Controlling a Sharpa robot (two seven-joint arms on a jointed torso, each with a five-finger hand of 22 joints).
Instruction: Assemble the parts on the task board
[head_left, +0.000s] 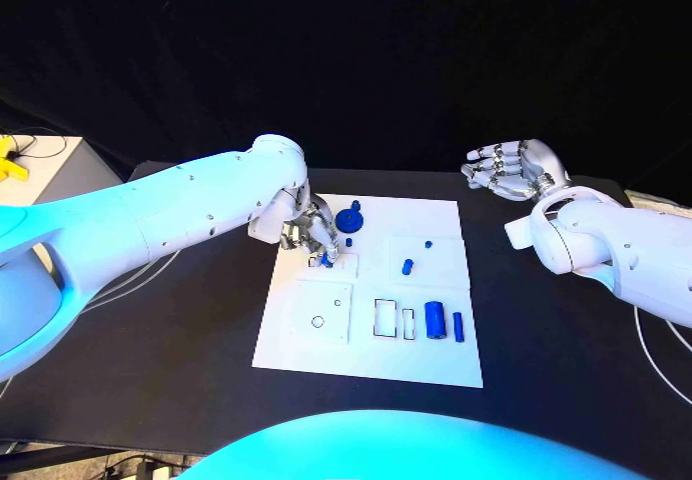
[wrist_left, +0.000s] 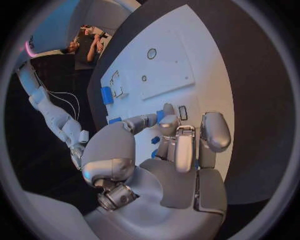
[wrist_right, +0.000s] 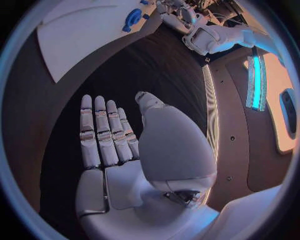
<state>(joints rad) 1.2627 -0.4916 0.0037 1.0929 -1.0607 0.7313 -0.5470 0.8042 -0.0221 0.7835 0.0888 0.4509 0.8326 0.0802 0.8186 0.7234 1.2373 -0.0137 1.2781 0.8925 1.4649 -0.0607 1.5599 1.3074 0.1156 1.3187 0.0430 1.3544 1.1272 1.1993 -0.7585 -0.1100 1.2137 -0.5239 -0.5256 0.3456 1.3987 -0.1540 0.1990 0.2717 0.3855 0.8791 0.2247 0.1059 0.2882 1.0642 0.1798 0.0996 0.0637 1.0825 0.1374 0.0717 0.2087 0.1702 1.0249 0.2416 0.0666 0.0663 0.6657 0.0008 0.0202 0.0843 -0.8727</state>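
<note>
Left hand (head_left: 306, 232) pinches a small blue part (head_left: 327, 258) over the board (head_left: 433, 360); misaligned, it could jam. Right hand (head_left: 512, 168) hangs released.

Left hand (head_left: 310, 235) over task board (head_left: 433, 215) corner

A black table (head_left: 159, 340) bears the scene, a white stand (head_left: 51, 175) with a yellow object (head_left: 12, 160) at its far left.
</note>
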